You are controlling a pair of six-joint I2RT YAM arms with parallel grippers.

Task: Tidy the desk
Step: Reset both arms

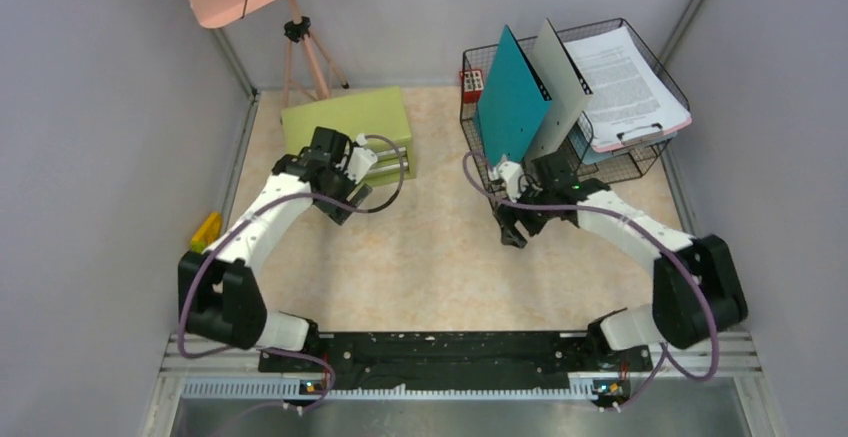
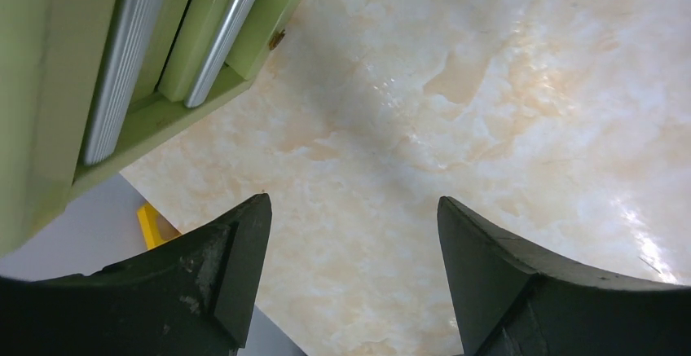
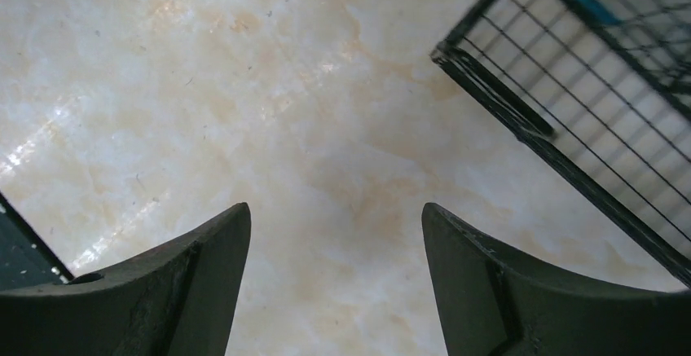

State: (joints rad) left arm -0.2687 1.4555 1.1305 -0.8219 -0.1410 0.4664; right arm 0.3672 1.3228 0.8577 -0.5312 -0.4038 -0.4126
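Left claw (image 2: 352, 209) and right claw (image 3: 336, 213) both spread wide, nothing held, over the marble table (image 1: 430, 257).
Left claw is near the green drawer box (image 1: 345, 117), far left. Right claw is just beside the black wire basket (image 3: 505, 103), which holds a teal folder (image 1: 512, 97) and a clipboard (image 1: 625, 82). The table fills the space between the grey walls.

On the marble-patterned desk (image 1: 430, 267), the left gripper (image 1: 343, 205) hangs just in front of the olive-green drawer box (image 1: 340, 117). The right gripper (image 1: 512, 234) points down just beside the near left corner of the black wire basket (image 1: 625, 164). In the basket a teal folder (image 1: 510, 97) and a grey folder (image 1: 562, 82) stand on edge, and a pink clipboard (image 1: 625, 77) of printed sheets leans across its rim. A small yellow object (image 1: 207, 229), perhaps a marker, lies by the left wall.
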